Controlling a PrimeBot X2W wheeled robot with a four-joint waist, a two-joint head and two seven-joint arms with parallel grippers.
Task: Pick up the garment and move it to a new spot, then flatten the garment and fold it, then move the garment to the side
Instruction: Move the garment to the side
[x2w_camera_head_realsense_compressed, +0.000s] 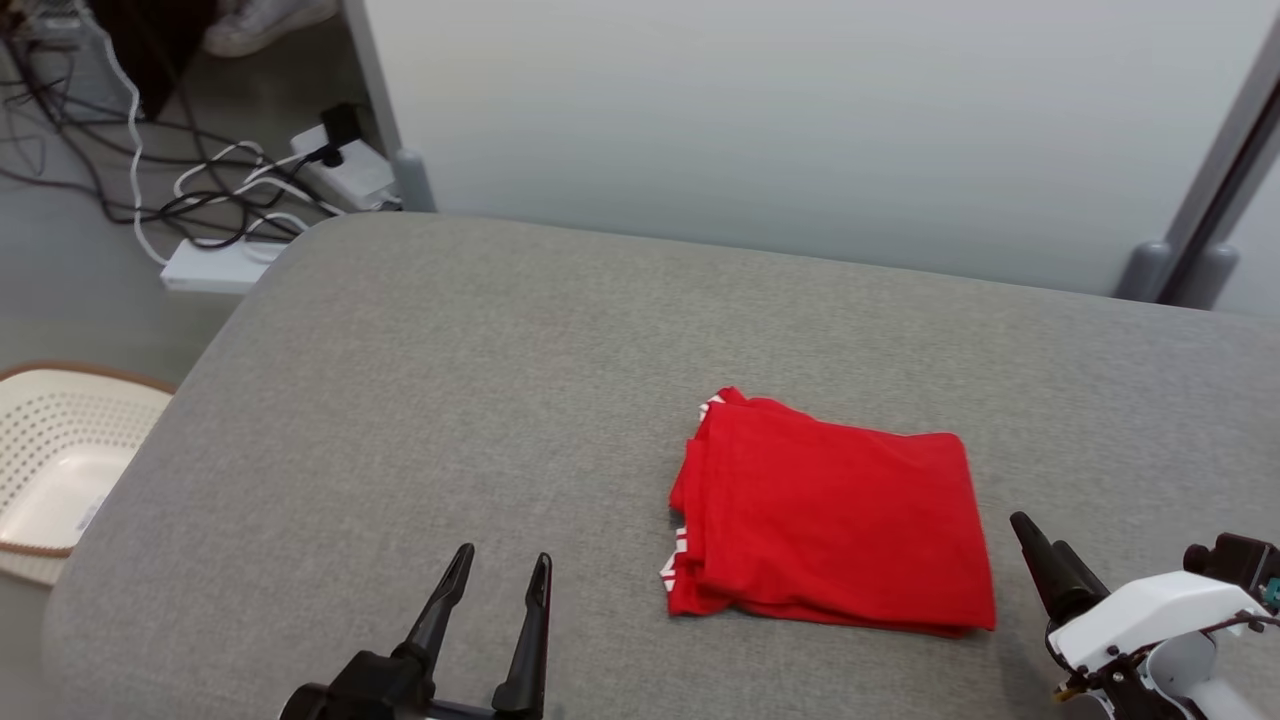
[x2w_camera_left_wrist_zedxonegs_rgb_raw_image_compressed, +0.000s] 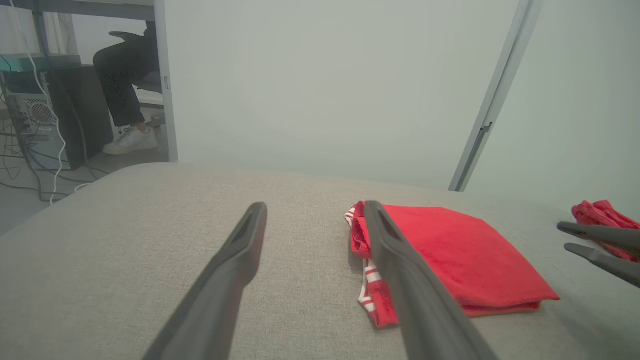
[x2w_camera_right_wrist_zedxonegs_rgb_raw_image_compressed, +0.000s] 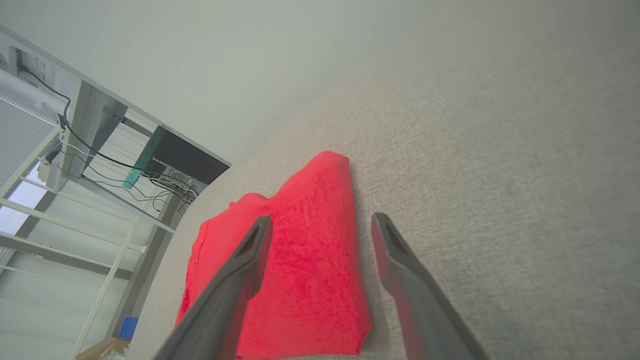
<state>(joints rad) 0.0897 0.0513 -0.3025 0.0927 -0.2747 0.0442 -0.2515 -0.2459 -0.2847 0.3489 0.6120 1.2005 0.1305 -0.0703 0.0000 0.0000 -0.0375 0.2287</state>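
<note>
We look across a grey fabric-covered tabletop (x2w_camera_head_realsense_compressed: 480, 380) whose rounded corner lies at ten o'clock in the head view. Behind it, from eleven to two o'clock, stands a plain pale partition wall (x2w_camera_head_realsense_compressed: 800, 120), and a grey post (x2w_camera_head_realsense_compressed: 1215, 190) slants across at two o'clock. At ten o'clock the grey floor (x2w_camera_head_realsense_compressed: 60, 300) carries tangled black and white cables (x2w_camera_head_realsense_compressed: 215, 205) and a white power strip (x2w_camera_head_realsense_compressed: 210, 268). A cream perforated basket (x2w_camera_head_realsense_compressed: 55, 450) sits at nine o'clock. In the left wrist view, at ten o'clock, we make out a seated person's legs (x2w_camera_left_wrist_zedxonegs_rgb_raw_image_compressed: 120, 85) and a computer case (x2w_camera_left_wrist_zedxonegs_rgb_raw_image_compressed: 35, 112). The light is soft and even.
</note>
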